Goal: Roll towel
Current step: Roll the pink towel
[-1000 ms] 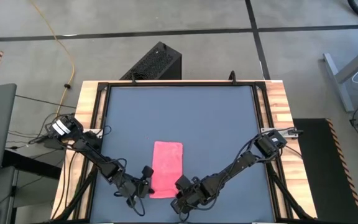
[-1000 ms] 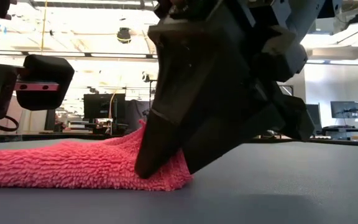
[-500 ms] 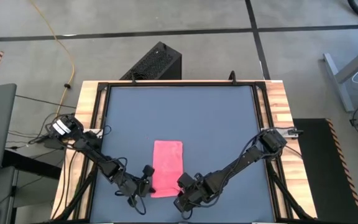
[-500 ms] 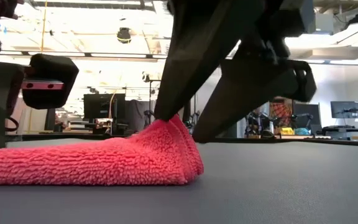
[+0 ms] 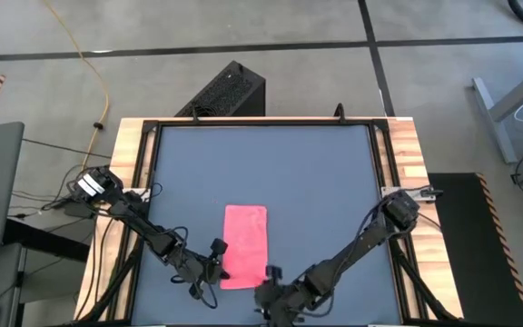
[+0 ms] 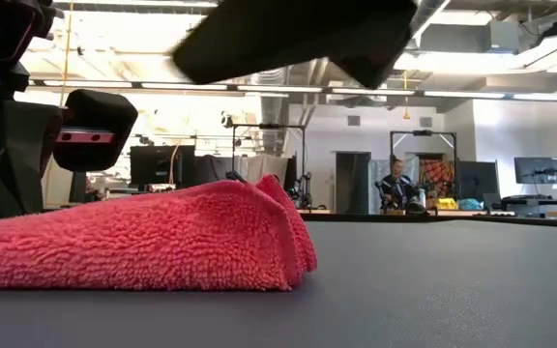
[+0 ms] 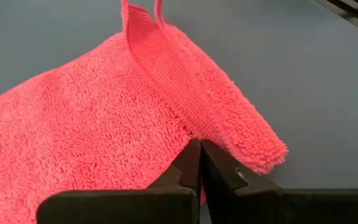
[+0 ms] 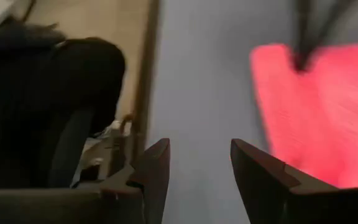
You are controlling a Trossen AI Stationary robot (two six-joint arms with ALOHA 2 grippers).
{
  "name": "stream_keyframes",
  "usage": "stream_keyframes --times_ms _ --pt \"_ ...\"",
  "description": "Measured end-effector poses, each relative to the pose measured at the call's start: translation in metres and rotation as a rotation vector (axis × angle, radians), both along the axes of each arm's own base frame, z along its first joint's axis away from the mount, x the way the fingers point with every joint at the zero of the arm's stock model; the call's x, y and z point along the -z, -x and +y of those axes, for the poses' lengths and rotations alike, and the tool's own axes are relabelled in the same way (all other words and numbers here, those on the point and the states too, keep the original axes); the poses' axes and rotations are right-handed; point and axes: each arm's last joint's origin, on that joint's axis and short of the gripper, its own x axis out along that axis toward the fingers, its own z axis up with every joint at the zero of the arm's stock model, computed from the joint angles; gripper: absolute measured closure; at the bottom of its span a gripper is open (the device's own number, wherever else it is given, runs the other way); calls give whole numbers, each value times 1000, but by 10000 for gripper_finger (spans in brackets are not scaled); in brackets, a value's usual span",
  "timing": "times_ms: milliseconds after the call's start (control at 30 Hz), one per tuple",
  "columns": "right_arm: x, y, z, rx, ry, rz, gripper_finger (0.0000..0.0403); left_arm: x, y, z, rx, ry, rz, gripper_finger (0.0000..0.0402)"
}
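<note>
The right gripper point(image 5: 271, 272) has let go of the towel point(image 5: 244, 245) and lifted off its near right corner, which a second ago it pinched against the table point(image 5: 316, 182); its jaws now stand wide, empty, just beside that corner. The corner stays humped up. The left gripper point(image 5: 222, 272) has not moved: its jaws are closed tight, tips touching the towel's near left edge. The towel lies flat at the table's near middle.
</note>
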Motion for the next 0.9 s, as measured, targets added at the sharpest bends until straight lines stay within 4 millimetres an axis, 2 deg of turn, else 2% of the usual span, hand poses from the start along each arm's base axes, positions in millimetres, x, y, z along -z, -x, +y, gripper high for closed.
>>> stream_keyframes --times_ms 133,567,900 --pt "9 -7 -2 -74 -9 11 207 0 0 0 5 4 3 402" --pt "21 -18 -36 -31 35 151 207 1 1 0 11 3 11 402" --pt "22 -20 -42 -7 67 159 207 1 1 0 23 -1 10 402"
